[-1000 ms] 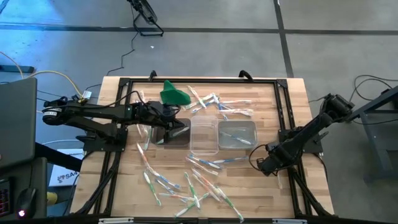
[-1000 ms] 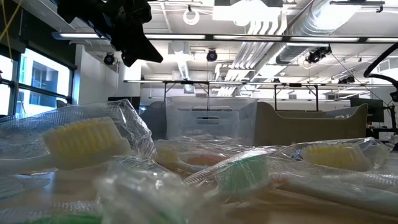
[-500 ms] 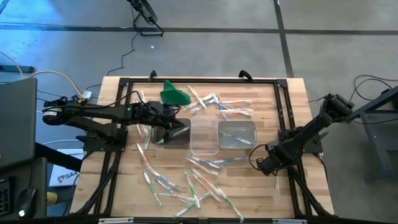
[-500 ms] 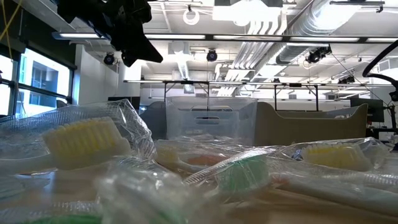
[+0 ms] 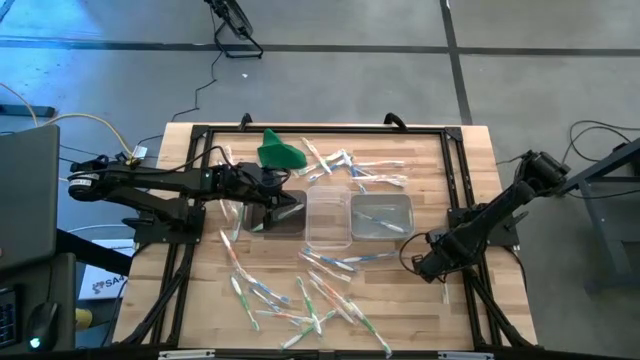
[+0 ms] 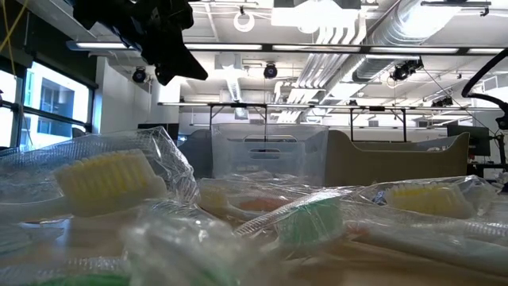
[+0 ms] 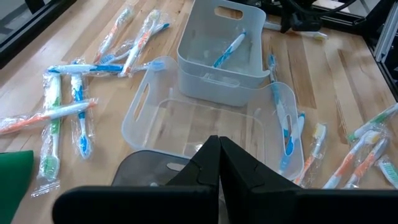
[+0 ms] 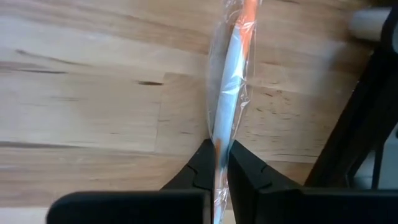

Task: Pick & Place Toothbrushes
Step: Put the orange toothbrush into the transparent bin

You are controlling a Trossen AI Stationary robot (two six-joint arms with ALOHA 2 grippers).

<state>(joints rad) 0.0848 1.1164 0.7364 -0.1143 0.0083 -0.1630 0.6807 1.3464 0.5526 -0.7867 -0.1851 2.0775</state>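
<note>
Wrapped toothbrushes lie loose in a far cluster and a near cluster; one blue one lies inside the right clear tub. Beside it stand a second clear tub and a dark tub. My left gripper hovers shut above the dark tub, touching nothing. My right gripper is at the table's right side, pointing down, shut on a white-and-orange wrapped toothbrush. My right gripper pinches the wrapped toothbrush's white handle between its two fingers, one on each long side. The fingers come from above, pointing down. The rest of the toothbrush runs on beyond the fingers, lying along the wooden table top.
A green cloth lump lies at the far left of the table. A black frame rail runs close beside my right gripper. Bare wood shows right of the tubs. In the low view, wrapped toothbrushes fill the foreground.
</note>
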